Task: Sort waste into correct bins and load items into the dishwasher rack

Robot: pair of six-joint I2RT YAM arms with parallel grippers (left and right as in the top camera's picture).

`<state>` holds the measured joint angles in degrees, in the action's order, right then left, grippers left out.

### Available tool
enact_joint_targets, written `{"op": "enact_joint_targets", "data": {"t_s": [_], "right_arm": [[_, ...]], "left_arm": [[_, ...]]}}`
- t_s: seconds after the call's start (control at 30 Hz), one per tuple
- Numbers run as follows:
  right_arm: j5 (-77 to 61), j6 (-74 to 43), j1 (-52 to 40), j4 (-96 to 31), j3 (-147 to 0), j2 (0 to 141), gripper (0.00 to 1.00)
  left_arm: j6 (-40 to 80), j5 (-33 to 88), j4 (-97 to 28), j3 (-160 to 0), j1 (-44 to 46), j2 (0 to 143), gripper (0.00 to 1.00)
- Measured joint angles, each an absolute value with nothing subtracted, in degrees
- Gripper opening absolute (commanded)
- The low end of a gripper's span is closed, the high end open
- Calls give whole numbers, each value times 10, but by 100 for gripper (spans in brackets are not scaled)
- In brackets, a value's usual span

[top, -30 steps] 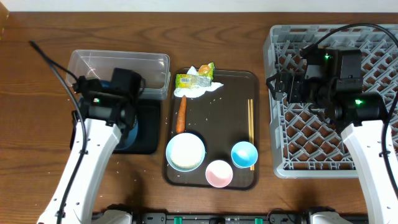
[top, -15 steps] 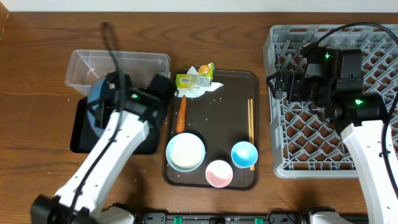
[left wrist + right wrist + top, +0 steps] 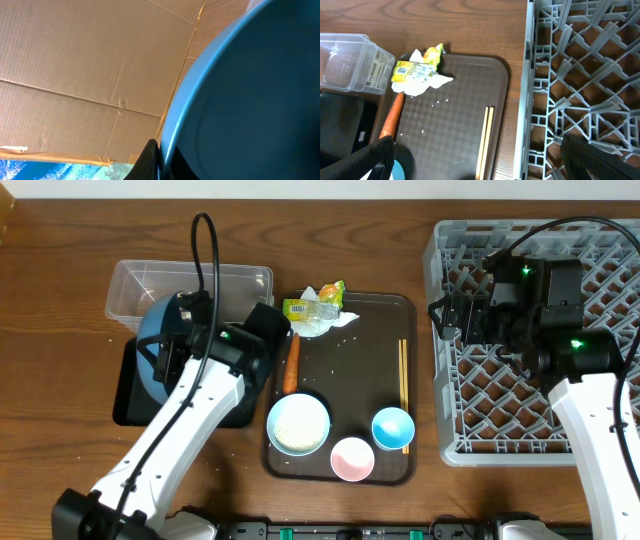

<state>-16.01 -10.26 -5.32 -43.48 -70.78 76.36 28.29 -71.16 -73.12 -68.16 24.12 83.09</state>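
Observation:
My left gripper is shut on the rim of the large dark blue dish and holds it tilted on edge above the black tray, next to the clear tub. In the left wrist view the dish fills the right side, with its rim between the fingers. My right gripper is open and empty over the left edge of the grey rack. The wrapper, tissue, carrot and chopsticks lie on the brown tray. No brown food lump shows.
The brown serving tray also holds a white bowl, a pink cup, a light blue cup and scattered rice grains. The right wrist view shows the rack wall beside the chopsticks.
My left arm has lifted the blue dish off the black tray, tipped it on edge and moved it slightly toward the back of the table. The right arm has not moved.

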Motion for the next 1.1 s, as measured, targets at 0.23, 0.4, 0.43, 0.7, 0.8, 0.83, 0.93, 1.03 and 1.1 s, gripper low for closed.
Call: {"op": "enact_joint_targets", "data": {"t_s": [0.23,0.4,0.43,0.7,0.8,0.83,0.93,1.03,1.1], "right_arm": [[-160,-103,-53,-436,-708,764,99],[-160,-103,-53,-439,-708,764,99],[-160,-103,-53,-440,-708,763,99],[-160,-103,-53,-445,-708,764,99],[-160,-103,-53,-446,-708,764,99],[-160,-103,-53,-446,-708,764,99],[-160,-103,-53,-450,-708,764,99],[-160,-103,-53,-453,-708,764,99],[-160,-103,-53,-454,-708,764,99]], "left_arm": [[275,-712,-731,-682,241,827,6],[265,-721,-732,-682,241,827,6],[256,-727,-734,-682,242,827,6],[222,-760,-727,-682,272,827,6],[221,-759,-725,-682,273,827,6],[223,-757,-724,-682,273,827,6],[234,-745,-724,-682,273,827,6],[247,-725,-721,-682,273,819,6],[252,-698,-704,-684,273,801,6]]}}
